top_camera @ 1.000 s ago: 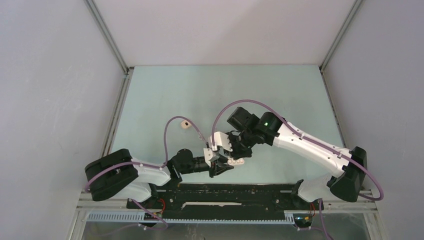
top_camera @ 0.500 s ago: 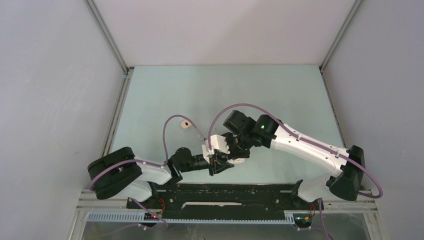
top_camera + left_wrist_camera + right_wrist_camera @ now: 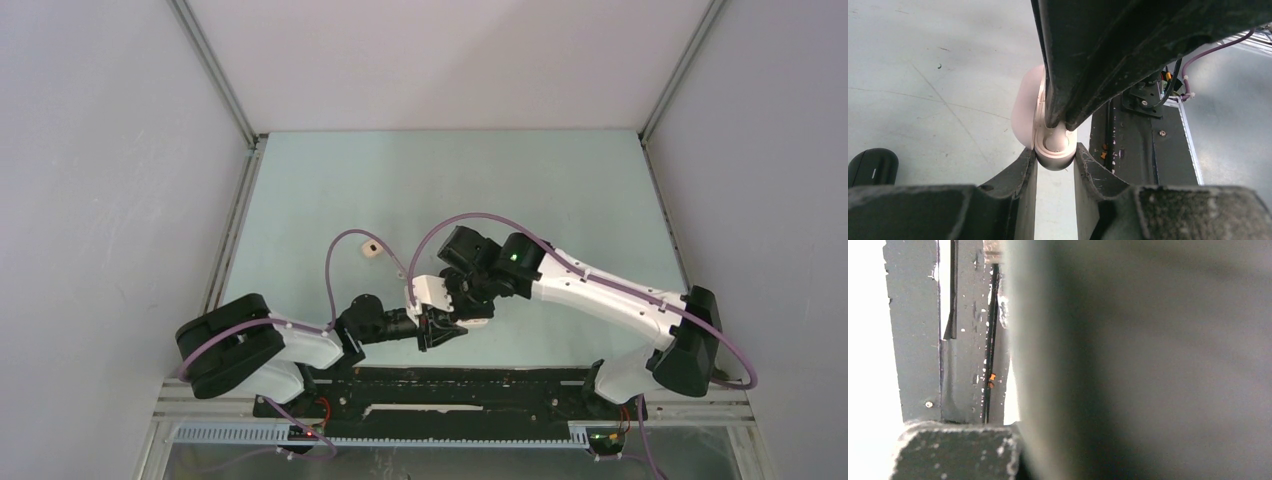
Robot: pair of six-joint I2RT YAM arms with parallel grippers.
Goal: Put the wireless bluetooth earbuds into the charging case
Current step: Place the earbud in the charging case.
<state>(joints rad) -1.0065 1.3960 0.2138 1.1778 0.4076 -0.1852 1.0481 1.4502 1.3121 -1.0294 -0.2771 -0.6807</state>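
Left gripper (image 3: 1055, 151) of mine is pinching a pale pink pill-shaped plastic charging case (image 3: 1024, 112) by its lower half, one dark finger on each side. The case is held up above the pale green worktop (image 3: 330, 180), with its lid swung open to the left in the left wrist view. I am holding it near the front of the worktop, just ahead of the black base rail (image 3: 450, 385) where my arms are bolted.

From above, my right gripper (image 3: 1058, 120) comes down into the open case. Its two dark fingers are pressed together, and their tips touch the inner face of the case. I cannot tell whether anything is caught between those tips. The right wrist view shows only a grey blur and a strip of the rail.

On the worktop, a black pill-shaped plastic case (image 3: 873, 167) lies to the left of the held one and well apart from it.

Just below the right fingertips, a round pale form (image 3: 1055, 144) sits in the case. I cannot tell whether it is a seated bud or a bare socket.

One small cream rounded plastic earbud (image 3: 370, 249) with a dark spot lies alone on the worktop, behind and to the left of both grippers. It is apart from the case.
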